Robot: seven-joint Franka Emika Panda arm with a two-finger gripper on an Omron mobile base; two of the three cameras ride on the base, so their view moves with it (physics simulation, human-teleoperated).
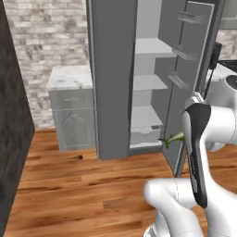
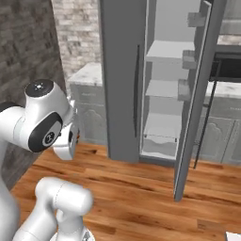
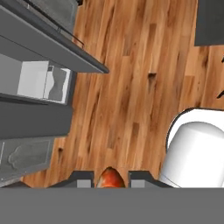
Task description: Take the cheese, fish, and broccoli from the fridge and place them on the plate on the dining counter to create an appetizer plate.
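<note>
**Fish out of the fridge, plate to come**

While the fridge (image 1: 115,78) stands open at twelve o'clock, the hand (image 3: 112,180) pinches the orange-green fish (image 3: 111,179) above the floor. Next: carry it to the dining counter's plate.

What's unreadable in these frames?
- Orange-red item between the tips of the gripper, hand view: cut off at the bottom edge, so cheese or fish is unclear.
- Green sliver, left base view: mostly hidden behind the arm.
- Fridge lower shelves, right base view: partly hidden by its door.
</note>
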